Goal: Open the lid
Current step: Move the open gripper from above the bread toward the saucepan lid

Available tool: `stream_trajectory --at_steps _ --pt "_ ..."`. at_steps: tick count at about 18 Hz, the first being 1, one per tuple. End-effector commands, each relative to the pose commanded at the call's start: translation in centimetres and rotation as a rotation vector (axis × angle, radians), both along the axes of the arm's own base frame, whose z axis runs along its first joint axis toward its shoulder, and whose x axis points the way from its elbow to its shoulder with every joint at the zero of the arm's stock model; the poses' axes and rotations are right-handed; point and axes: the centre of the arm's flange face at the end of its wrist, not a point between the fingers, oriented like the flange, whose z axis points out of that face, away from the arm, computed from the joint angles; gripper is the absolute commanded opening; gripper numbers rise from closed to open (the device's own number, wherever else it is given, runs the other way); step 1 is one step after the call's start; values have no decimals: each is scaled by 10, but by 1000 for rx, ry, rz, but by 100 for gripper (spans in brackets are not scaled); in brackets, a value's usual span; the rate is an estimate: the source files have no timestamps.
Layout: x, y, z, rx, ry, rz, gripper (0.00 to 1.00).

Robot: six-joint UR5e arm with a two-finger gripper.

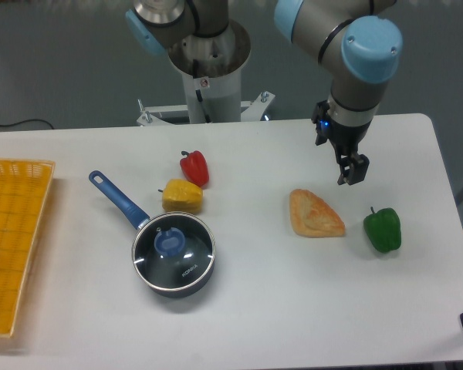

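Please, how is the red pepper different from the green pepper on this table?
The red pepper lies left of the table's middle, close behind the yellow pepper; the green pepper lies far right, apart from the pastry. The red pepper looks a little smaller than the green pepper. The tool hangs much nearer the green pepper than the red pepper. Both rest on the white table, and neither is being gripped.

Single fixed camera, high front, overlooking table (293, 308).

Robotics lab, arm pedestal (208, 73) bolted behind white table (293, 293), grey backdrop; toy peppers (194, 168) as props
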Motion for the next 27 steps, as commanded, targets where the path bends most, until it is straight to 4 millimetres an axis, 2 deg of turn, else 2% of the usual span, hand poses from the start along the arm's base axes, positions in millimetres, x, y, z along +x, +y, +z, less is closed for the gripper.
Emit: stream_trajectory --at_steps 2,5,8,11,13,19,21,24,27 --pt "6 1 -11 -4 -20 53 100" --pt "10 5 -16 40 -56 136 100" --pt "15 14 -15 131 -119 248 100" --pt "20 21 -12 135 -107 348 100" --pt "33 34 -10 130 -112 409 100" --pt "70 76 -9 114 -127 746 100" --pt "82 91 -4 135 -110 789 100" --pt "94 101 -1 126 -95 816 100" --pt "117 116 -2 63 17 818 100"
